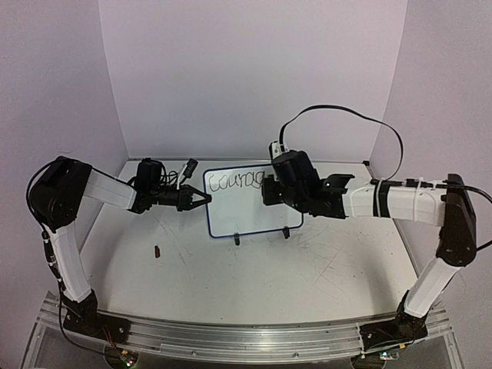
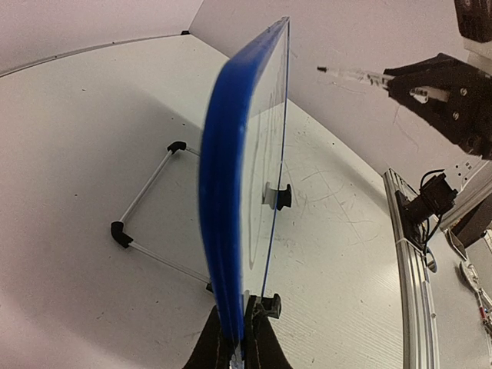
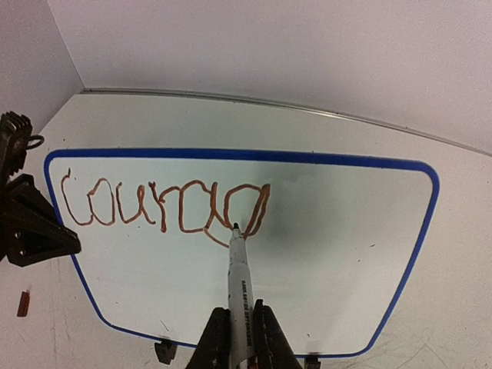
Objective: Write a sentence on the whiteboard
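Standing where was the whiteboard (image 1: 246, 214) found? (Inspector)

Upright on the table (image 1: 254, 284), toward the rear wall; left gripper (image 1: 204, 199) clamped on its left edge. (Clerk)

And the right gripper (image 3: 240, 317)? (Inspector)

Clenched on a marker (image 3: 238, 265); tip at the last letter, contact not confirmed; the sentence (image 3: 165, 206) read "Courag" only, along the upper part of the board. (Clerk)

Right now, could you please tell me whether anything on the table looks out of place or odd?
One thing: a small reddish piece lies loose on the table, in front and left of the whiteboard. It may be a pen cap, but it is too small to tell. The board stands upright, and nothing looks spilled.
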